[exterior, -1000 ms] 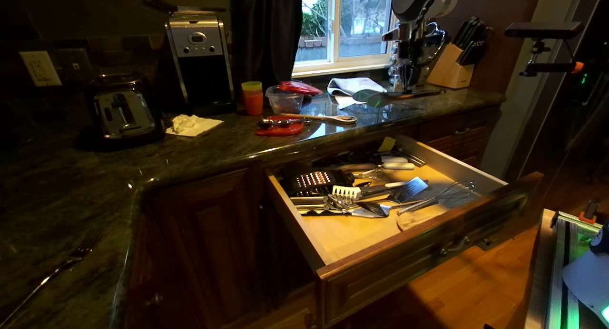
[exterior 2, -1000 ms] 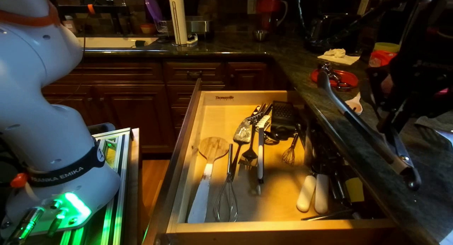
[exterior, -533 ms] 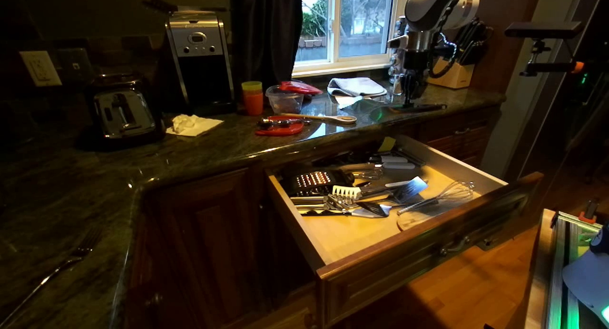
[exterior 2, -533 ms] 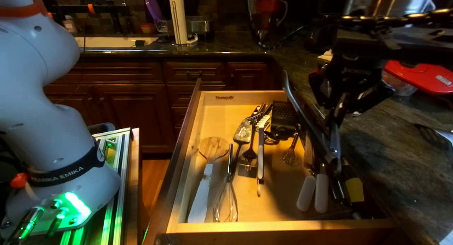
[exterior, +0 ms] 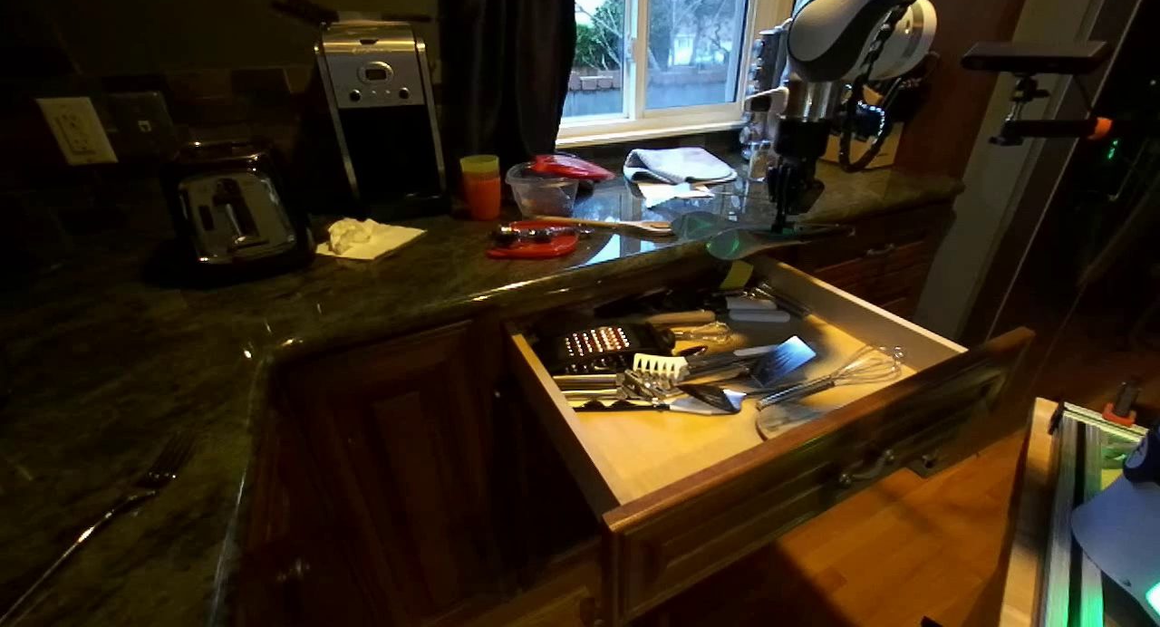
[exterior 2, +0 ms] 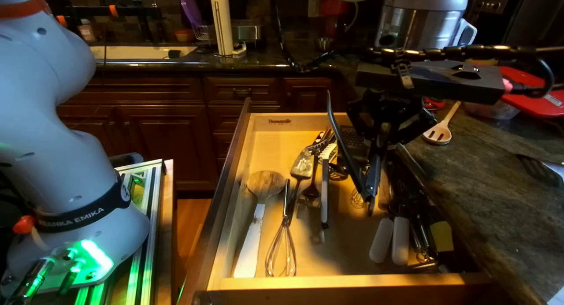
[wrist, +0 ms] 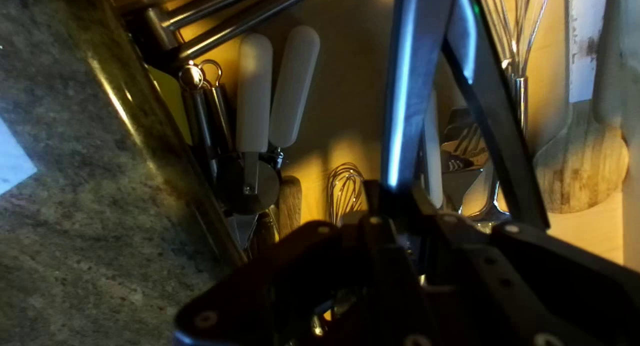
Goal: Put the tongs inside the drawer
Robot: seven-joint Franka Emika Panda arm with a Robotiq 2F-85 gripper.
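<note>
Nearest, the black two-finger gripper [wrist: 397, 201] has its jaws pressed on one arm of the slim, silvery-grey metal tongs [wrist: 412, 91]; the second, darker arm seems to stand free beside the jaws. I judge the task to be well advanced: the tongs are lifted, and the wide, shallow drawer [exterior: 797, 438] of pale wood with dark brown front is pulled out below the jaws. The tongs hang above it, not yet inside; what is left is to lower them and to spread the jaws.

The two arms make a narrow V. In the wrist view, their joined end points from the jaws toward the top. In the first exterior view, the long axis looks nearly level and runs roughly along the drawer's front.

Farther down, under the jaws, lies a small wire whisk [wrist: 345, 191]; to one side of them, a white-handled, round-bladed cutter [wrist: 252, 121]. Beyond the jaws, a slotted wooden spoon [exterior 2: 444, 125] rests on the dark stone counter [exterior 2: 498, 177].
</note>
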